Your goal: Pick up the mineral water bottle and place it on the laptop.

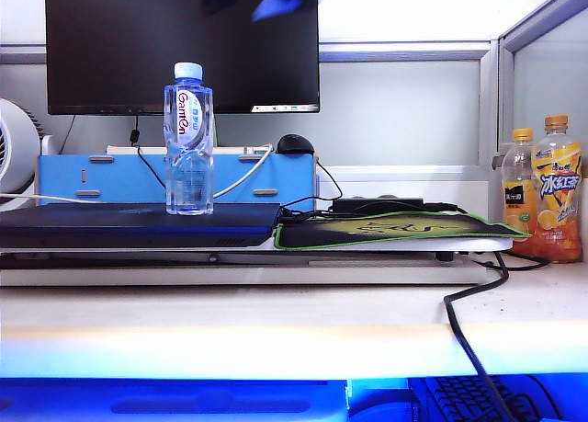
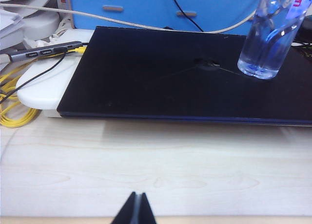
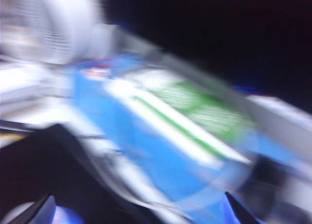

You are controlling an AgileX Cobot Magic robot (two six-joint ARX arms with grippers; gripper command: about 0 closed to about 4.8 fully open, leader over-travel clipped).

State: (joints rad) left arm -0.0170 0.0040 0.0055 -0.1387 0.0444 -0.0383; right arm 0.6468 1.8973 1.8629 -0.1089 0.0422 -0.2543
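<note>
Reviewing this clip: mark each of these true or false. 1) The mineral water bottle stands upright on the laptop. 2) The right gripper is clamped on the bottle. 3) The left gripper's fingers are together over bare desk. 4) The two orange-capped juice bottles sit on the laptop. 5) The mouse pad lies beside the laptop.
1) True: the mineral water bottle stands upright on the laptop, near its mouse-pad end.
2) False: the right gripper is open, its fingertips spread wide in the blurred right wrist view, holding nothing.
3) True: the left gripper is shut, over the desk, short of the laptop.
4) False: the juice bottles stand at the far right, off the laptop.
5) True: the mouse pad lies right of the laptop.
</note>
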